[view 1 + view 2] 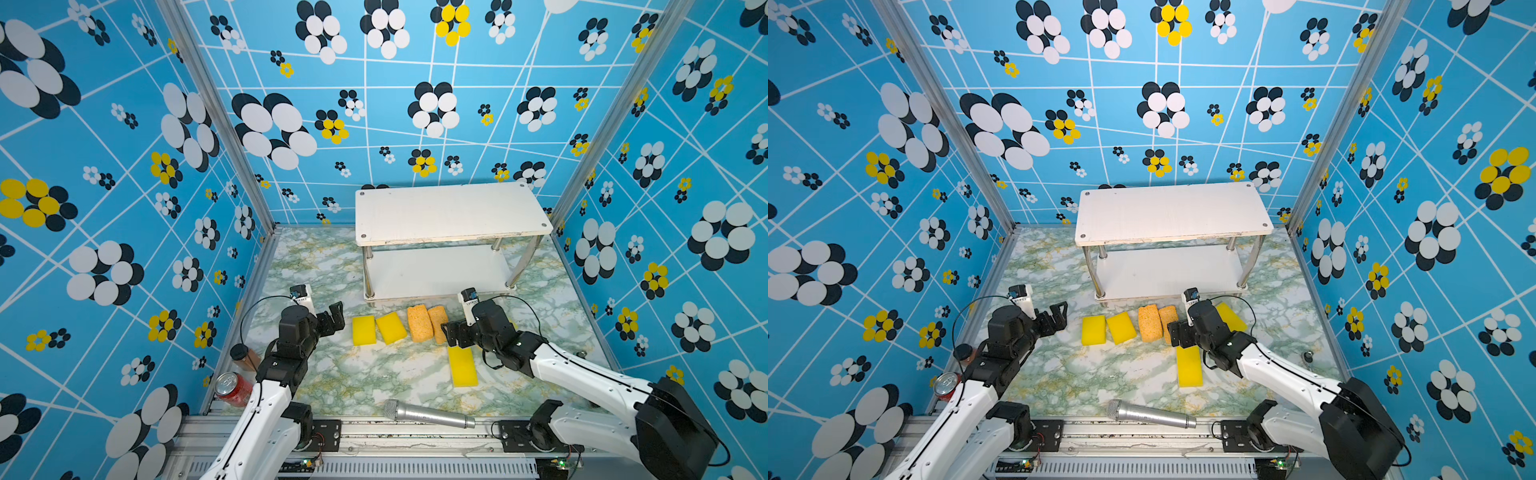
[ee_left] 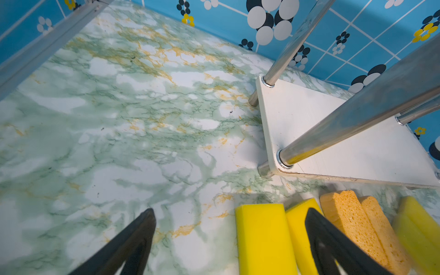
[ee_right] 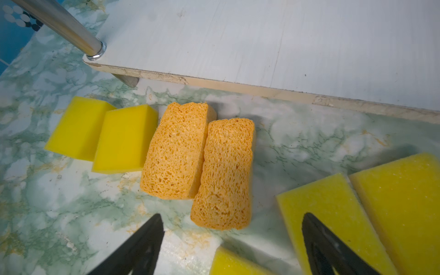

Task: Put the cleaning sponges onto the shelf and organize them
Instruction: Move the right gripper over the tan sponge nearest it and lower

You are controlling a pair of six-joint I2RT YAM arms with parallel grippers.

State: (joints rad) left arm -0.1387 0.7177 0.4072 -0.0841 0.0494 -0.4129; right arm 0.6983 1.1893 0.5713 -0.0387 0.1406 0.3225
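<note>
Closing on the orange sponge (image 3: 223, 173), which lies on the tabletop (image 1: 365, 374) just in front of the shelf (image 1: 453, 212) and touches its twin (image 3: 175, 152), the pair could be pinched or dragged together; the right fingers (image 3: 142, 247) are spread apart and empty, as are the left fingers (image 2: 128, 245).

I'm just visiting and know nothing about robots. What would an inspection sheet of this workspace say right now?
Surface: green-marbled table.
Job's things: two small yellow sponges, two orange sponges, three flat yellow sponges, all on the table; shelf bare on both tiers.
Clutter: microphone at the front; can and brown jar at the left edge.
Grippers: left gripper open, empty; right gripper open, by the orange sponges.
Cables: black loop at each wrist.
Surroundings: blue flowered walls on three sides.
</note>
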